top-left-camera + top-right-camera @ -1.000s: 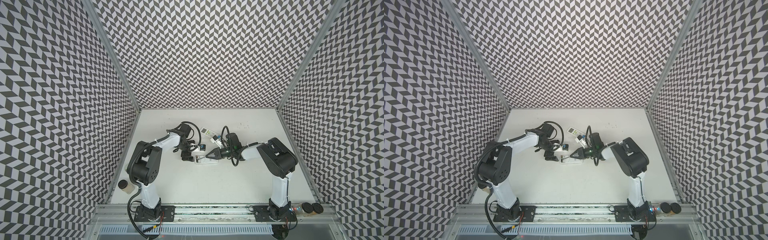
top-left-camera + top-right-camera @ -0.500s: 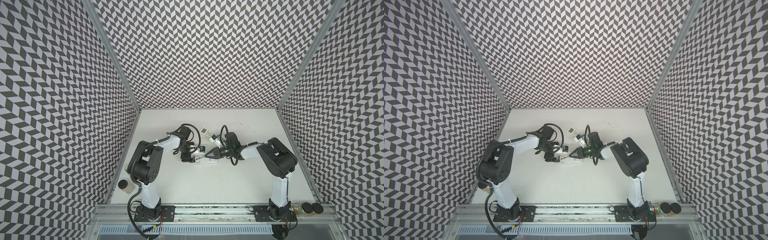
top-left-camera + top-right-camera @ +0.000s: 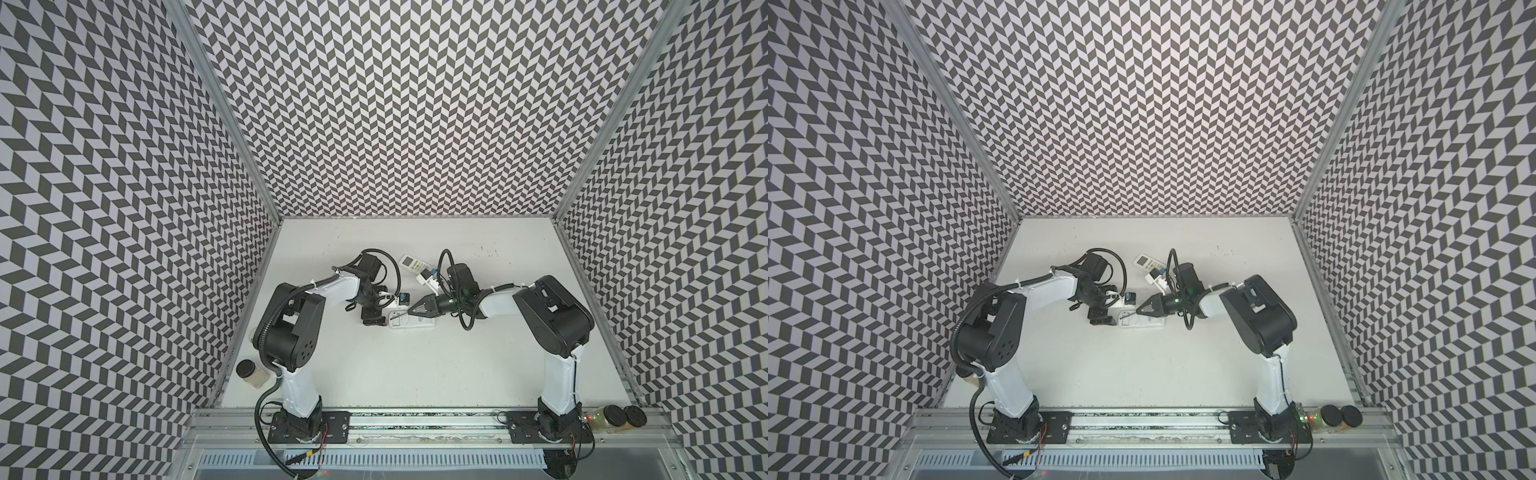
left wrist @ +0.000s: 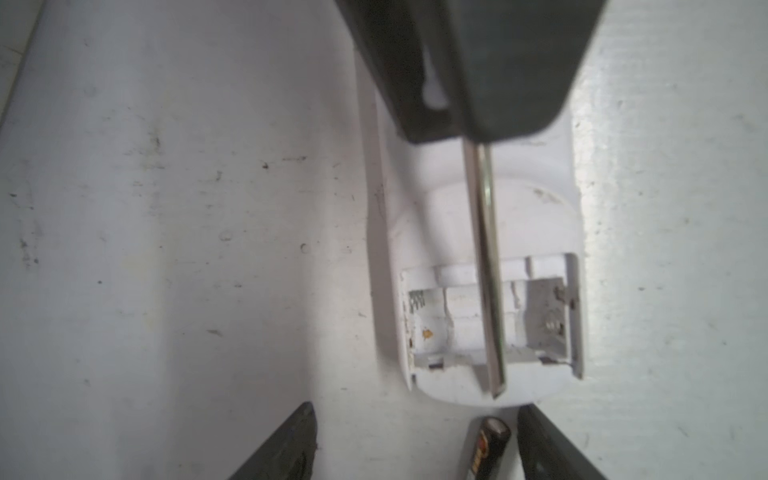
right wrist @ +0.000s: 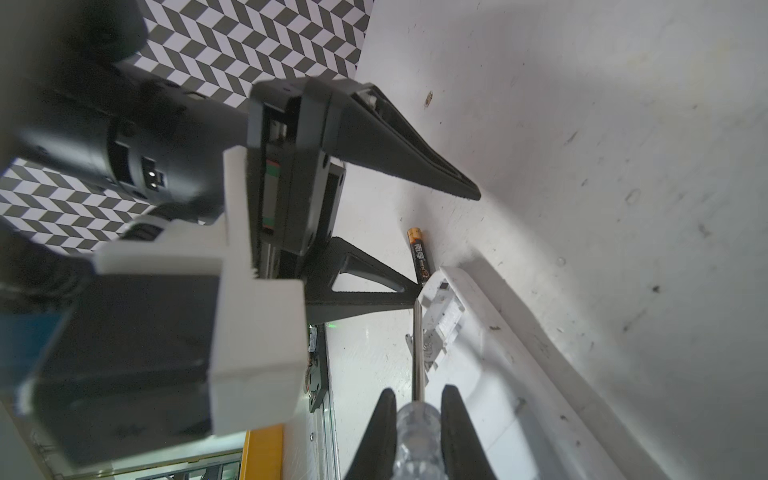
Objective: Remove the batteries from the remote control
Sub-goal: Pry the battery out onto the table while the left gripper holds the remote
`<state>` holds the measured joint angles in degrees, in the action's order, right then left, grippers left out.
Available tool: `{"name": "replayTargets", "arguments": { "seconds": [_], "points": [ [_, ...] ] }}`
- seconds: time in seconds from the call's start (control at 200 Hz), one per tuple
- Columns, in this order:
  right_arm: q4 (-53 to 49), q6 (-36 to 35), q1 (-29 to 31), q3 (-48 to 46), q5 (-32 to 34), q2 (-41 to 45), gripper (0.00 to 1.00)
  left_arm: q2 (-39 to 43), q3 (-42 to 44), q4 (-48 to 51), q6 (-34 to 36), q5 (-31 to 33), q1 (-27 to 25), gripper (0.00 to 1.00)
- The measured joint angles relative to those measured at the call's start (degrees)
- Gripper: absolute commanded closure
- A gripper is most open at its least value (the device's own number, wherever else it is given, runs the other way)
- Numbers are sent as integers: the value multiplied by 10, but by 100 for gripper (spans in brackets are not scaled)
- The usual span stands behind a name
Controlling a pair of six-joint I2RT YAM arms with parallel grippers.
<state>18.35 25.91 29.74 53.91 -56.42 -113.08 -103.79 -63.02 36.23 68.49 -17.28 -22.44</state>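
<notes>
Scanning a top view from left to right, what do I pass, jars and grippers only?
jar → left gripper → right gripper → two jars. The remote under the right gripper overlaps it, so it is left out.

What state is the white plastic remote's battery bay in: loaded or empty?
Empty: the bay shows bare spring and contacts; a black gold-ended battery lies outside.
</notes>
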Motion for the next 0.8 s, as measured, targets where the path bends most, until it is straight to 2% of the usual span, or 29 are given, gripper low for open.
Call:
{"name": "replayTargets", "arguments": {
  "seconds": [0.165, 0.38, 0.596, 0.711, 0.801],
  "points": [
    [-13, -9, -23, -32, 8, 62, 100, 10, 10, 19, -7, 12, 13, 25],
    [-24, -25, -52, -56, 26, 122, 100, 16, 18, 28, -15, 15, 18, 35],
    [-50, -39, -76, -81, 62, 165, 100, 15, 18, 24, -16, 13, 18, 54],
    [-52, -44, -92, -101, 84, 210, 100, 13, 18, 23, -15, 11, 18, 68],
    [-54, -51, -109, -109, 101, 243, 100, 9, 12, 24, -12, 11, 18, 71]
  ]
}}
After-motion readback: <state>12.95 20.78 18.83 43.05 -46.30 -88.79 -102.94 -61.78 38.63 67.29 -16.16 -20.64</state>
